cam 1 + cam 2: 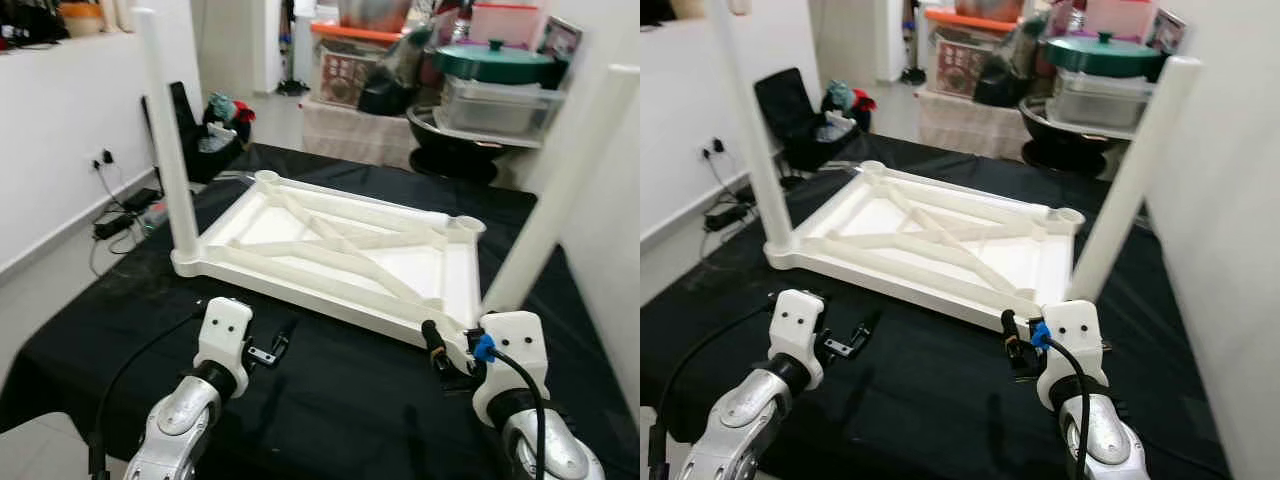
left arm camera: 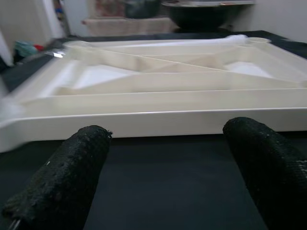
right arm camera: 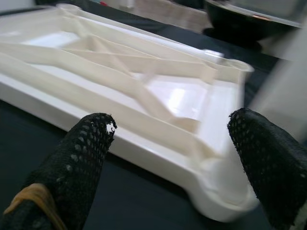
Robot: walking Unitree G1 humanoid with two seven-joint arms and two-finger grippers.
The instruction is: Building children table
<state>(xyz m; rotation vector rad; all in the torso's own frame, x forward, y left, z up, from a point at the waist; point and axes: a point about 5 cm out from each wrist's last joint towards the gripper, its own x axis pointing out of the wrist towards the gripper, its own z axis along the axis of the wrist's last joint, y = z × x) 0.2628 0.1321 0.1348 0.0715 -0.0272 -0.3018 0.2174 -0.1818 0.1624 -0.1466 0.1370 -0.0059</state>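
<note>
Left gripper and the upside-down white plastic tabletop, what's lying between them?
Nothing but bare black tablecloth. In the left wrist view the open left gripper faces the near edge of the upside-down white plastic tabletop across it.

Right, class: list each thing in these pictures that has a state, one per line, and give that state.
Tabletop: upside down on the black cloth, ribs facing up.
Left leg: upright in its near corner socket.
Right leg: fitted at its near corner, leaning slightly.
Far corner sockets: empty.
Left gripper: open, holding nothing.
Right gripper: open, holding nothing.
</note>
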